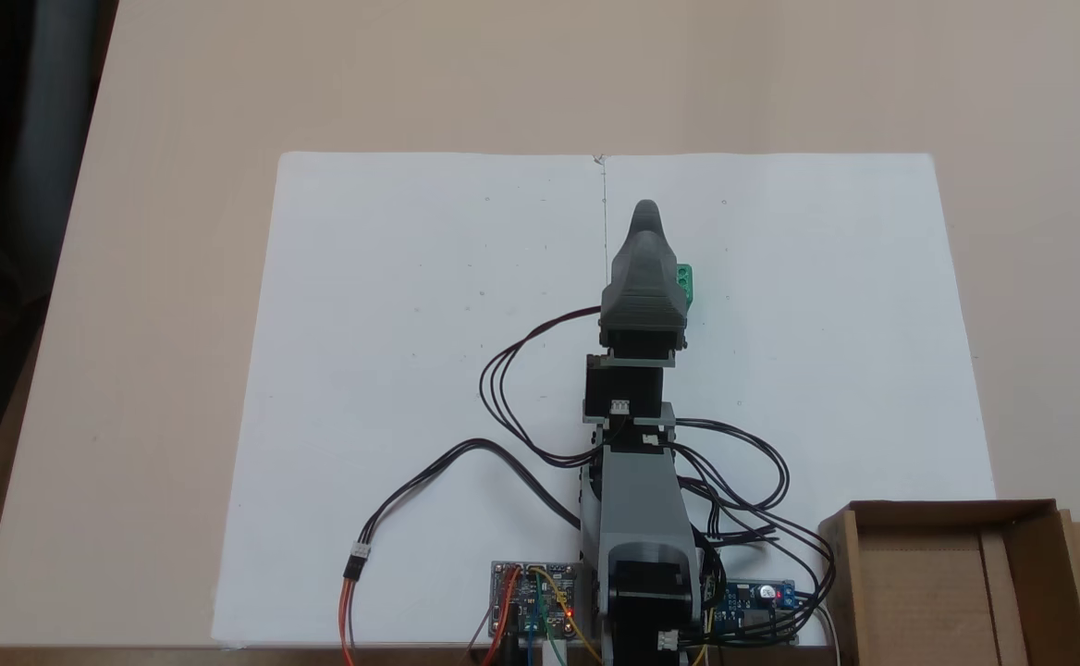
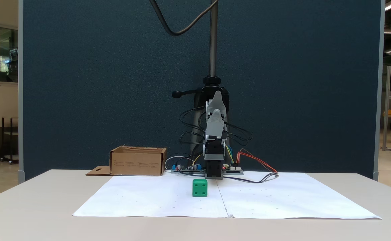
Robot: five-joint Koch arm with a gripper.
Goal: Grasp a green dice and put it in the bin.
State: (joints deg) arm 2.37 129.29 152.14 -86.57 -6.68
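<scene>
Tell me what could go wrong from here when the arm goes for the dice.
The gripper is raised high above the dice, so a descent slightly off could knock the small cube away. The bin stands far to the side near the wires; the carry could snag them.

A pale beige table [image 1: 152, 324] carries two white paper sheets [image 1: 411, 370] laid edge to edge. On the paper sits the green dice [image 2: 200, 187], upright near the seam, while the cardboard bin [image 2: 138, 162] rests at the table's edge beside the circuit boards [image 1: 535, 597] and the arm's base [image 2: 214, 170].
</scene>
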